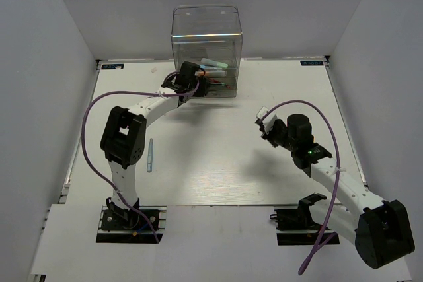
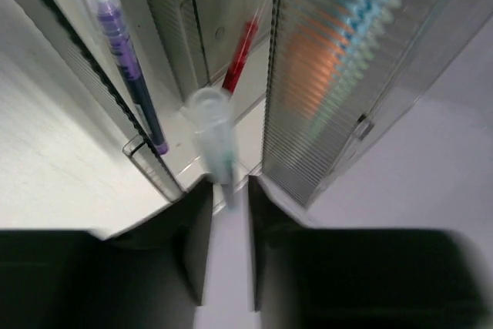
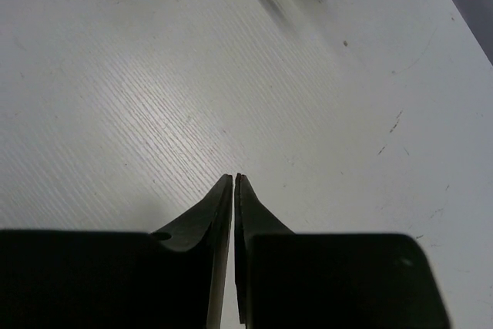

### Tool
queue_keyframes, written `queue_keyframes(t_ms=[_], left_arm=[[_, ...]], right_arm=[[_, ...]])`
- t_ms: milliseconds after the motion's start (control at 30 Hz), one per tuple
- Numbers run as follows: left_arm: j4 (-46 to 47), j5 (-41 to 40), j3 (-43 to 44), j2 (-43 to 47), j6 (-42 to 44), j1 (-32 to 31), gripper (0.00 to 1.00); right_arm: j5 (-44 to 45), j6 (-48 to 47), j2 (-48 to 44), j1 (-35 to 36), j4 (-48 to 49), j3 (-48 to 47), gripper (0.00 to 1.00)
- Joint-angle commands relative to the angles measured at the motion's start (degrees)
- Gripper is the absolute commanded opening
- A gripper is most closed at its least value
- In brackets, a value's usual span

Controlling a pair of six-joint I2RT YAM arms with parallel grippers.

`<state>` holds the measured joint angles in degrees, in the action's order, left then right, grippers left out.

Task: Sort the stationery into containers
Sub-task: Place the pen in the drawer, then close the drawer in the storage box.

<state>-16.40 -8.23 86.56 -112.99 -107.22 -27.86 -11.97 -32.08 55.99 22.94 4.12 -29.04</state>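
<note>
Step in hand: delivering a pen to the clear drawer cabinet (image 1: 206,31); the left arm was stretched out to the cabinet's front at the far side of the tabletop (image 1: 264,170).
Left jaws: narrow, apparently opening around the lower end of a pale-capped pen (image 2: 209,125), as far as the blurred wrist view showed.
Pen relative to jaws: its tail sat in the gap between them, and its capped end pointed ahead into the cabinet's open front.
Already inside: a purple pen (image 2: 127,67) lay to the left of the pale-capped one and a red pen (image 2: 240,55) lay beyond it. Orange and blue shapes showed behind a ribbed drawer front (image 2: 331,105).
Next move calls for: probably drawing the arm back once the pen has dropped in.
Left to sort: a light blue pen (image 1: 150,155) lay on the tabletop beside the left arm, well apart from the cabinet.
Right jaws: pressed together on nothing, over bare tabletop.
</note>
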Motion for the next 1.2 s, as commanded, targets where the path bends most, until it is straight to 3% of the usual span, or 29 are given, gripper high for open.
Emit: queue_keyframes(t_ms=[0,67,100,300,367,467,500,567,733,833,933,967,1100,1167], left_arm=[[0.93,-1.44,-1.05,1.10,-2.20,0.26,0.38],[1.46,-1.44,-1.05,1.10,-2.20,0.26,0.52],[1.46,-1.96,-1.05,1.10,-2.20,0.26,0.55],[4.44,-1.27,-3.07,3.65,-1.60,0.26,0.60],[6.63,-0.13,-4.47,4.52,-0.81,0.26,0.57],[7.26,3.47,-5.61,6.28,2.62,0.26,0.40],[8.66,5.40,-7.36,7.86,5.15,0.26,0.28],[10.16,8.39,-10.17,10.06,8.06,0.26,0.19],[11.57,9.64,-23.86,21.12,21.74,0.26,0.14],[9.47,6.21,-29.32,29.30,32.54,0.26,0.26],[7.97,4.98,-33.64,36.31,39.17,0.26,0.47],[7.97,4.28,-34.79,37.91,42.93,0.26,0.62],[7.44,4.27,-43.03,44.69,46.22,0.26,0.91],[7.44,5.59,-45.95,46.45,46.22,0.26,0.96]], right_arm=[[-1.57,-0.44,0.44,0.00,-0.07,-1.81,0.12],[-2.36,-0.53,0.88,-0.18,-0.34,-2.25,0.16],[-2.62,-0.53,0.79,-0.18,-0.51,-2.25,0.19],[-6.39,-0.62,1.84,-0.35,-0.78,-3.30,0.20],[-7.71,-1.67,2.11,0.09,-0.61,-3.39,0.14],[-14.55,-5.00,3.16,0.00,1.32,-3.75,0.00],[-17.53,-7.71,4.73,0.00,2.20,-4.18,0.00],[-21.60,-11.67,7.28,0.00,3.08,-5.76,0.00],[-24.95,-17.84,22.11,-0.09,1.42,-14.98,0.02],[-24.33,-20.74,30.36,0.18,-0.86,-24.72,0.04],[-22.75,-21.98,37.92,0.53,-3.76,-32.54,0.06],[-21.44,-21.54,39.53,0.79,-4.03,-34.23,0.06],[-18.10,-18.55,50.00,0.79,-8.86,-48.26,0.08],[-16.87,-18.11,53.76,1.14,-9.13,-50.32,0.08]])
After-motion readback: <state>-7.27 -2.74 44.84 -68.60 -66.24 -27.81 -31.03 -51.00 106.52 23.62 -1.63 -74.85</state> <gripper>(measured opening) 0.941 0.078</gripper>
